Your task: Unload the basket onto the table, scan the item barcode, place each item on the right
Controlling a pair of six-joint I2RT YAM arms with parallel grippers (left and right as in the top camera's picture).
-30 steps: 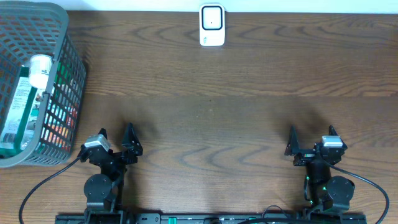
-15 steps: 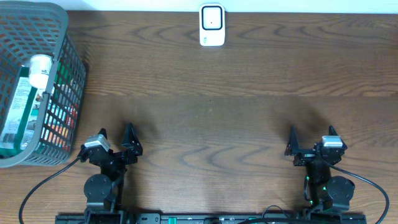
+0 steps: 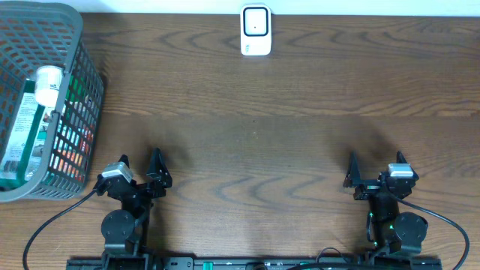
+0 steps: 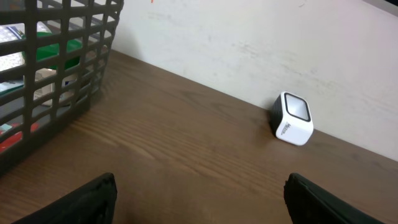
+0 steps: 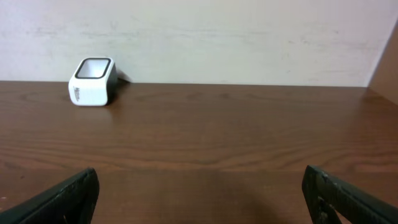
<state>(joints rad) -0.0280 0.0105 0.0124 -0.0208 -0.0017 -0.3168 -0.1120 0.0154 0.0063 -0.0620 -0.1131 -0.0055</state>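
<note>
Bottle [image 3: 21, 131], white-capped with a green label, lies in the grey basket [image 3: 81, 90] at the far left of the table [image 3: 255, 150], well apart from the white scanner [image 3: 255, 30] by the far edge. Only the overhead view shows its shape; the left wrist view gives green patches behind mesh, and the right wrist view only the scanner. Left gripper [image 3: 139, 159] and right gripper [image 3: 375, 159] stand spread wide, empty; the other basket contents are indistinct
</note>
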